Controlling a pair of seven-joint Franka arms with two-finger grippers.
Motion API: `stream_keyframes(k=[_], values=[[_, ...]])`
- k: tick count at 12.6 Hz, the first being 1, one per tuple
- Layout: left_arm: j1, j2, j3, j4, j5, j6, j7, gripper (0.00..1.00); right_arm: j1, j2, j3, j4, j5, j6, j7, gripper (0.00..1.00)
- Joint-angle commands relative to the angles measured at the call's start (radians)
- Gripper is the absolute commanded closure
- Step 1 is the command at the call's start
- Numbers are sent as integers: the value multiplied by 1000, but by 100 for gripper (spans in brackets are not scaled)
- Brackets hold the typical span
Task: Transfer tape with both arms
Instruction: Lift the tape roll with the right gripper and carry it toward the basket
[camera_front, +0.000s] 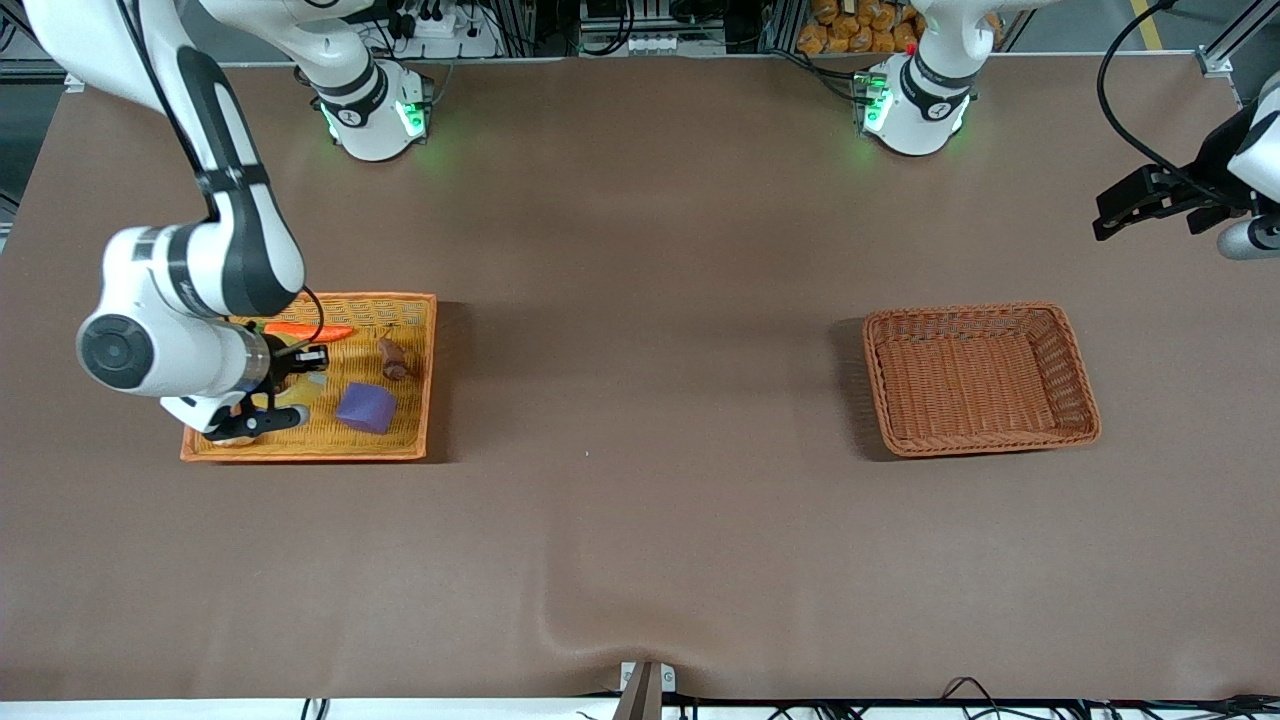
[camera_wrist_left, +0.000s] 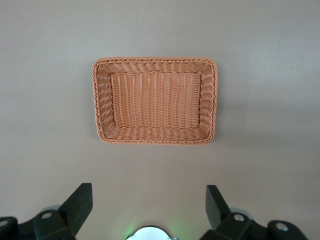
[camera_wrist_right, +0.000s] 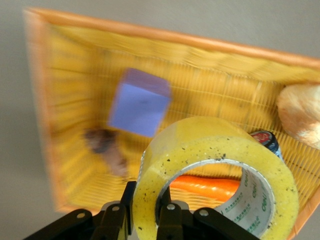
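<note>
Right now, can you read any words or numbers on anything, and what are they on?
"Deli", or close to it: pale printing repeated on the grey-white core of the tape, which the right gripper holds by its wall above the yellow tray. The letters are small, so this reading is unsure.
A small round mark on each arm's base: too small to read.
The printed label on the small dark can in the yellow tray: I can't read it either.

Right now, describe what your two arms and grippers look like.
Both arms are white jointed tubes with black bands, on bases lit green. The right arm carries a thin black cable to the right gripper, black with silver screw heads. The left arm trails a black cable too; the left gripper has black wedge-shaped fingers.
</note>
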Motion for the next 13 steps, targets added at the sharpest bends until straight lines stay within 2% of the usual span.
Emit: stream_keyframes(k=[1,4,6,8,10,13], values=[[4,-3,0,0,-14,5,4,0,84,2,25,149,61,-115,83,100],[7,-4,0,-1,-14,7,4,0,286,27,27,220,103,-92,325,100],[7,-6,2,-1,-15,5,4,0,413,105,34,267,162,24,480,100],[9,-7,2,-3,-15,5,4,0,555,238,34,367,170,193,687,100],[9,-7,2,-3,-15,5,4,0,610,373,36,462,170,273,801,100],[9,-6,3,-3,-14,7,4,0,652,470,36,470,167,359,806,100]])
